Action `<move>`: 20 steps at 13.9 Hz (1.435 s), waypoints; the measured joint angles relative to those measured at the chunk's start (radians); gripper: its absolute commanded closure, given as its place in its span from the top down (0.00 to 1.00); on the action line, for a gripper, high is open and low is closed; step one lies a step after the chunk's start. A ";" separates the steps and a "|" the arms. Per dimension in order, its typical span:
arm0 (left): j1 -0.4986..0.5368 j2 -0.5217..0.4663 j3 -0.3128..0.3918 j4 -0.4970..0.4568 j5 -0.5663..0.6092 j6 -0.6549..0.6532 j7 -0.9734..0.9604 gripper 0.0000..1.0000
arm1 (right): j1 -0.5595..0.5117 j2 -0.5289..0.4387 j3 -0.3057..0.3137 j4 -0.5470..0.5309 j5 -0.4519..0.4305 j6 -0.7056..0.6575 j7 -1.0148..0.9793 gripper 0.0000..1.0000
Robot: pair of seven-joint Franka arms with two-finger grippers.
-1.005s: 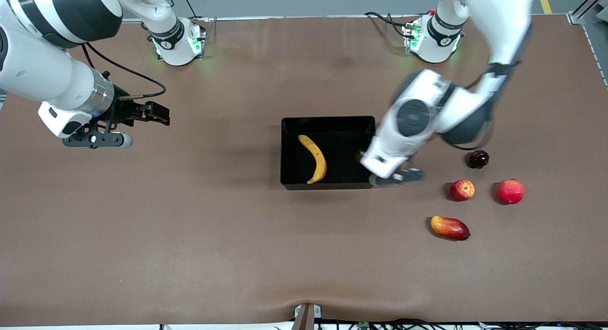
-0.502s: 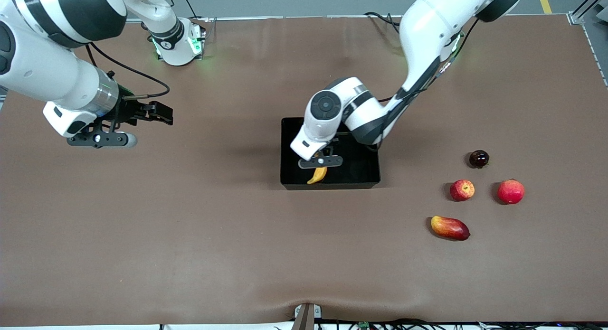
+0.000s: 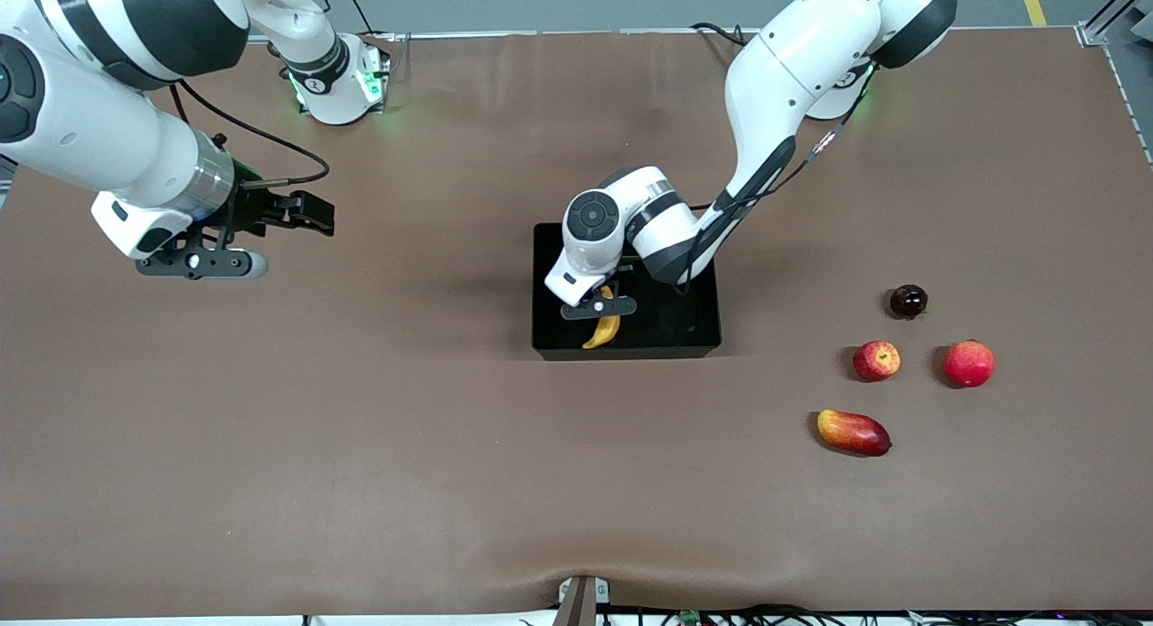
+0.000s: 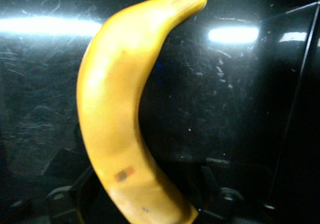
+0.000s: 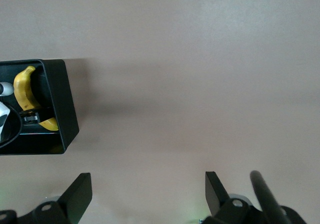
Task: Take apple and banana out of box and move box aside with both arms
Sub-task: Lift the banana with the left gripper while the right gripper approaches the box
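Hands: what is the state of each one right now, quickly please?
Left hand: down in the black bin, around the banana; grip cannot be told.
Right hand: open, empty, over bare table.

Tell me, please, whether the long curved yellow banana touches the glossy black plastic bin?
Touching: the left wrist view shows the banana lying on the bin's floor.

My fingers [image 5: 77, 194] stood wide apart above bare brown table [image 5: 190, 83]. Off at the edge sat the black box [image 5: 62, 103], holding the banana [image 5: 24, 88].
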 measured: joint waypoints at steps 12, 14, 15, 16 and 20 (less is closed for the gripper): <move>-0.001 -0.230 -0.001 0.057 0.007 -0.212 -0.034 0.00 | 0.050 0.001 0.000 -0.013 0.000 0.042 0.051 1.00; 0.036 -0.304 0.000 0.056 0.007 -0.272 -0.001 0.00 | 0.070 0.002 0.001 -0.021 0.001 0.074 0.060 1.00; 0.067 -0.330 0.001 0.055 0.007 -0.292 0.028 0.00 | 0.084 0.007 0.001 -0.025 0.001 0.088 0.074 1.00; 0.103 -0.348 0.003 0.054 0.007 -0.311 0.053 0.00 | 0.096 0.015 0.001 -0.026 0.001 0.102 0.086 1.00; 0.263 -0.372 0.012 0.047 0.011 -0.406 0.160 0.00 | 0.144 0.110 0.001 -0.033 0.004 0.228 0.096 1.00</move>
